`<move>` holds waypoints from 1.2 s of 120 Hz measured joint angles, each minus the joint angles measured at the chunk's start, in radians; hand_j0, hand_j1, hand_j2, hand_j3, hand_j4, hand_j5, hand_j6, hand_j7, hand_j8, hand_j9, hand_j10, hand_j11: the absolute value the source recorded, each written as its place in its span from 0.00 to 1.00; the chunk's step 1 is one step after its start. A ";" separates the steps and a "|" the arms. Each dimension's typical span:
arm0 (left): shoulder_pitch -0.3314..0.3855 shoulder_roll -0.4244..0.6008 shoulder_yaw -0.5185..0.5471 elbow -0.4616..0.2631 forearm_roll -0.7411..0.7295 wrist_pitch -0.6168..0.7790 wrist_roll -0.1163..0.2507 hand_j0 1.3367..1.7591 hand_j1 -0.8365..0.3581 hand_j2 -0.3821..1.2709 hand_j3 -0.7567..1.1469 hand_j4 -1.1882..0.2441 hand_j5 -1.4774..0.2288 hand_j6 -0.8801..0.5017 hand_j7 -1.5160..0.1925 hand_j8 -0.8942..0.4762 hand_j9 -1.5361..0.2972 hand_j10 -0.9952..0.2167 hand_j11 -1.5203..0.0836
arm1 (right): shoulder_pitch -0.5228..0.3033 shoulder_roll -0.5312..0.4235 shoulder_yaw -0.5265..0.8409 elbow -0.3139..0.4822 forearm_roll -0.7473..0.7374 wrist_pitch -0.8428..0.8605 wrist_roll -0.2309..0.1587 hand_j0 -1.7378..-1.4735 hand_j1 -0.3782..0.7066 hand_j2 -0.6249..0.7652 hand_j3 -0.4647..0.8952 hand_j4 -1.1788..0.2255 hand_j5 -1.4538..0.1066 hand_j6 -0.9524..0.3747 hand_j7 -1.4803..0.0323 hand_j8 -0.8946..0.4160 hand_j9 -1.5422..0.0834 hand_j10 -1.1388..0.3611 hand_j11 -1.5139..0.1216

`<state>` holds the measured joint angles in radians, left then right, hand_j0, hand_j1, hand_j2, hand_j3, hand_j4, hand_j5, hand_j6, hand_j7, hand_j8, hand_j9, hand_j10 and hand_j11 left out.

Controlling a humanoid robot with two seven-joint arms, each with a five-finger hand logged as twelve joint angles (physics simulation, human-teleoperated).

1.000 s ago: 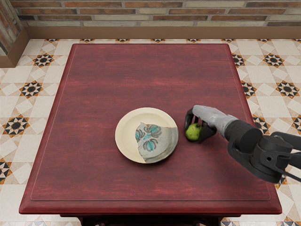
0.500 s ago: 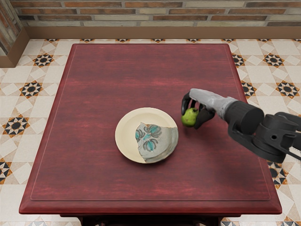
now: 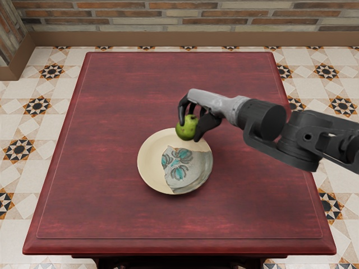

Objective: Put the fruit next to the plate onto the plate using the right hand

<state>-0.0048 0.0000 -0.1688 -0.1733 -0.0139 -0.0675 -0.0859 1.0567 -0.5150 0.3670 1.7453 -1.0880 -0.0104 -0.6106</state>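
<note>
The right hand (image 3: pixel 195 115), fingers curled around the green fruit (image 3: pixel 187 128), holds it over the far rim of the plate (image 3: pixel 149 159) — released here, it could clip that rim and roll off.

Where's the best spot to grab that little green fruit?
Around its round middle, coming from above and the right. The green fruit is small and ball-like, so fingers wrap opposite sides, as the right hand does now, holding it over the far rim of the plate.
</note>
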 joint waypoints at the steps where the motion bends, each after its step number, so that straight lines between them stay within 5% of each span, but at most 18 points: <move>1: 0.000 0.000 0.000 0.000 0.000 0.000 0.000 0.76 0.98 0.23 0.40 0.82 0.86 0.63 0.88 0.65 0.83 0.81 0.94 | 0.001 0.002 0.000 0.000 0.001 0.001 0.000 0.30 0.74 0.85 0.34 0.27 0.16 0.49 0.25 0.46 0.23 0.21 0.20; 56: 0.007 0.000 -0.001 0.000 0.000 0.000 0.000 0.76 0.98 0.23 0.40 0.82 0.86 0.63 0.88 0.65 0.83 0.81 0.94 | 0.015 0.052 -0.012 0.000 0.020 0.009 -0.001 0.31 0.67 0.76 0.34 0.25 0.14 0.46 0.23 0.44 0.23 0.19 0.20; 97: 0.009 0.000 -0.001 0.000 0.000 0.000 0.000 0.76 0.98 0.23 0.40 0.82 0.86 0.63 0.88 0.65 0.83 0.81 0.94 | 0.006 0.082 -0.041 -0.002 0.021 -0.003 0.001 0.30 0.65 0.81 0.34 0.25 0.15 0.41 0.23 0.36 0.21 0.20 0.18; 119: 0.006 0.000 -0.001 0.000 0.000 0.000 0.000 0.76 0.98 0.23 0.40 0.82 0.86 0.63 0.88 0.65 0.83 0.81 0.94 | 0.011 0.084 -0.043 -0.006 0.004 -0.024 0.000 0.30 0.31 0.60 0.34 0.58 0.59 0.57 0.65 0.53 0.63 0.52 0.60; 144: 0.008 0.000 -0.001 0.000 0.000 0.000 0.000 0.76 0.98 0.23 0.40 0.82 0.86 0.63 0.88 0.65 0.83 0.81 0.94 | 0.011 0.079 -0.034 -0.003 0.030 -0.014 0.000 0.30 0.13 0.50 0.34 0.75 0.81 0.66 0.86 0.63 0.83 0.67 0.81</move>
<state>0.0029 0.0000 -0.1698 -0.1734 -0.0138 -0.0675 -0.0859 1.0677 -0.4362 0.3328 1.7425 -1.0577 -0.0244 -0.6108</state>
